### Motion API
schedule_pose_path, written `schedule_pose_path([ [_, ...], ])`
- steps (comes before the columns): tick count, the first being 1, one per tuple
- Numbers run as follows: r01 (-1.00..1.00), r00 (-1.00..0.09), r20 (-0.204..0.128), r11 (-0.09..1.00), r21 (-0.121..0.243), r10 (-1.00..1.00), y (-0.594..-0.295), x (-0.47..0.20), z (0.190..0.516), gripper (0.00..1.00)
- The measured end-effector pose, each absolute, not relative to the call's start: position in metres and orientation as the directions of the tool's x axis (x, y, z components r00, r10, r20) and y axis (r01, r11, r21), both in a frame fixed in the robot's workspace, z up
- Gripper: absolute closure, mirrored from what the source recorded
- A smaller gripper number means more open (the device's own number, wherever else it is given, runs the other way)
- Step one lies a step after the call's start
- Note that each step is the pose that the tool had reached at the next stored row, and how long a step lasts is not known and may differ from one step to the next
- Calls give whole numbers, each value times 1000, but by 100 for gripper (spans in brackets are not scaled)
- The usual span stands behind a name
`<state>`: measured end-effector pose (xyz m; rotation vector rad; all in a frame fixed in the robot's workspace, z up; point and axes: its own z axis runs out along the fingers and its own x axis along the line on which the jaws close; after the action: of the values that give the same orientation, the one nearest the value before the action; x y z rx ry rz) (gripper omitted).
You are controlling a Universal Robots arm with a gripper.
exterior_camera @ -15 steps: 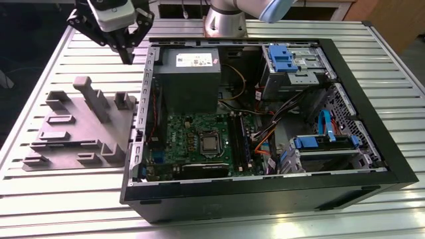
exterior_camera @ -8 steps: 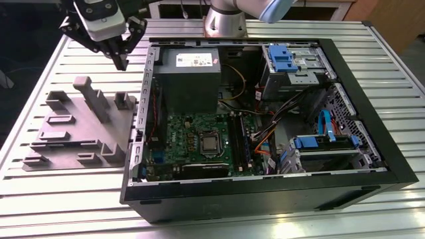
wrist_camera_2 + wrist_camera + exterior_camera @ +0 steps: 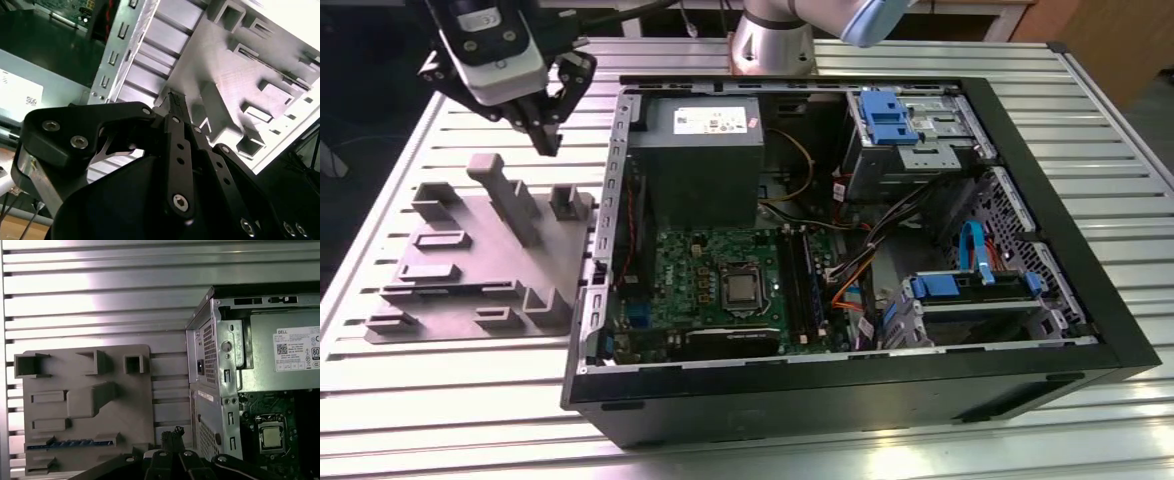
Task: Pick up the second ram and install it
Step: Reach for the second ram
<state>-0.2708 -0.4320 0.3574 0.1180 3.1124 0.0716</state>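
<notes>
End effector [image 3: 547, 142] hangs above the table [image 3: 400, 160], near the far end of the grey holder [image 3: 500, 265] and just outside the case [image 3: 854, 385] wall on the exterior view's left. In both wrist views we see the fingertips [image 3: 173, 434] pressed together with nothing between them.

Second ram [image 3: 70, 443] shows in the first wrist view as a thin blue-green strip standing on edge in one of the holder's long slots. That slot sits about level with the CPU socket [image 3: 272, 437], not the power supply [image 3: 285, 350]. End effector is well apart from it, with no contact. We can't pick the strip out in the exterior view.

Handling, our read:
- Light, so no payload concern.
- Stiff along its length but thin, so it won't like twisting or side load.
- Chips and the contact edge are fragile. We'd keep the pads off both.
- Only the upper edge stands proud of the slot, so that's the grab zone. We'd pinch across the thickness, about mid-length, to keep it from tilting.
- Flat board faces look slippery against hard pads. We'd want firm but modest force, with the end effector square to the slot so the strip doesn't bind.
</notes>
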Motion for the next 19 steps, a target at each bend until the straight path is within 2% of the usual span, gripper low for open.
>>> schedule_pose_path([
  [19,75,-997,-24,996,47,76,-458,-316,337,90],
])
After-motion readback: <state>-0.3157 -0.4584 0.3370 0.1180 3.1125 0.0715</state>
